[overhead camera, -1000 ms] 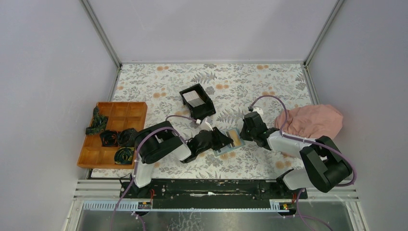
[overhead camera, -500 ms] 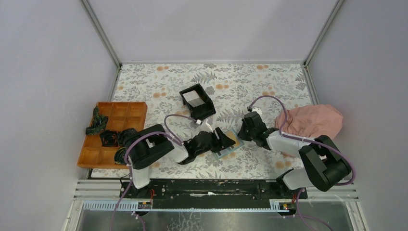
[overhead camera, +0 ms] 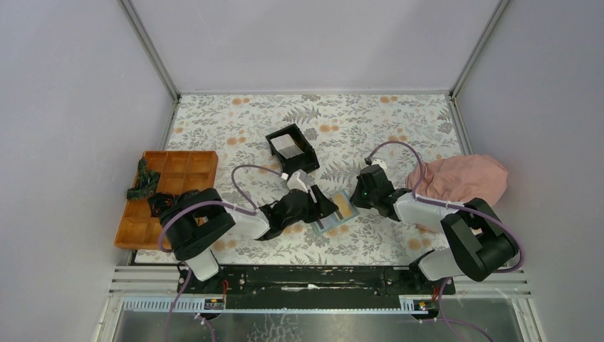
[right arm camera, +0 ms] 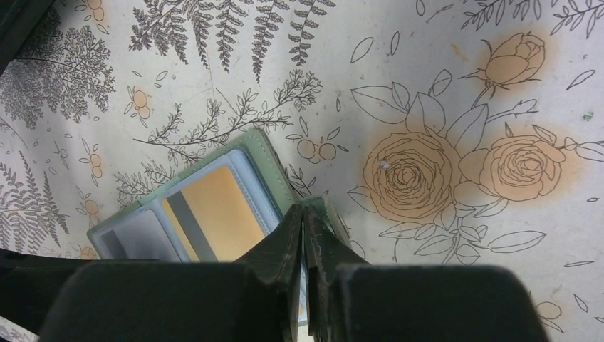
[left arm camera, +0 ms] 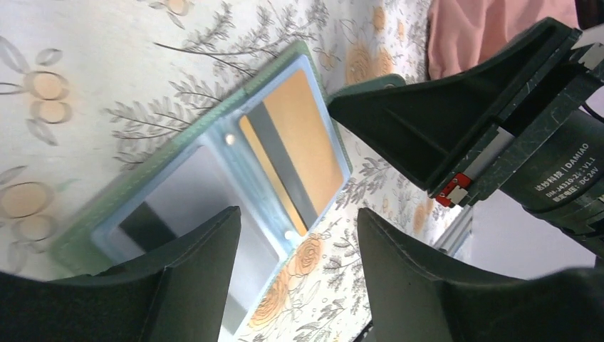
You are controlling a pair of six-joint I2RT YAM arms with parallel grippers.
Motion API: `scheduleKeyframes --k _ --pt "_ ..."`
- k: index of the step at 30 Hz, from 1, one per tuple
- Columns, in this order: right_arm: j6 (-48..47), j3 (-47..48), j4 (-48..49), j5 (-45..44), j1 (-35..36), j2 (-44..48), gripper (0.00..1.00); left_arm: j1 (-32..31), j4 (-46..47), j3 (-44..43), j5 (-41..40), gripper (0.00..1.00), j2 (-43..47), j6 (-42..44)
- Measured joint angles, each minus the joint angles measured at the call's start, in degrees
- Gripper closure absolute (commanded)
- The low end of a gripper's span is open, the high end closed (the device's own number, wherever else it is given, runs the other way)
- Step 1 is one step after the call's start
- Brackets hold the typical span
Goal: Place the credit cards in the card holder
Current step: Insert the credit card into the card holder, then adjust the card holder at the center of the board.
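Sage-green holder lies open and flat on the table between the two arms, its blue-lined inside facing up. The left pincer has just changed. A second ago it was down over the holder with its jaws much narrower. Now the jaws are spread wide and empty, and it has drawn back a little toward 8 o'clock, while that arm's elbow has swung out toward 9 o'clock. The left wrist view shows why this matters. A pale card with a dark stripe lies flat in the holder's near half, beside a tan card. It is free of both fingers.

I judge that the tan card has just been let go into the holder and that the left arm is free for the next one.

The right pincer has hardly moved. Its jaws are pressed together at the holder's 3 o'clock edge. I cannot tell whether they pinch that edge or only pin it down, but either way they seem to keep the holder open and steady.

More cards show pale inside the black box, which stands at 11 o'clock from the holder and well apart from it. So the task is part done, and the box is probably the next reach.
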State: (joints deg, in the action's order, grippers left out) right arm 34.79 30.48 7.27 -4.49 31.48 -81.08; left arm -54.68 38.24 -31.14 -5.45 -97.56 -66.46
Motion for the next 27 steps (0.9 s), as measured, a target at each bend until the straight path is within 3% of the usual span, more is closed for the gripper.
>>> scheduleKeyframes --k 5,12,27 --pt "0.1 0.2 0.4 0.6 0.0 -0.4 0.91 0.4 -5.9 0.5 -2.2 0.31 4.0 1.9" --pt "0.1 0.2 0.4 0.6 0.0 -0.4 0.91 0.2 -7.2 3.8 -2.9 0.31 7.9 2.1" --pt "0.1 0.2 0.5 0.7 0.0 -0.4 0.92 -5.8 -14.0 8.8 -7.7 0.31 15.2 1.0"
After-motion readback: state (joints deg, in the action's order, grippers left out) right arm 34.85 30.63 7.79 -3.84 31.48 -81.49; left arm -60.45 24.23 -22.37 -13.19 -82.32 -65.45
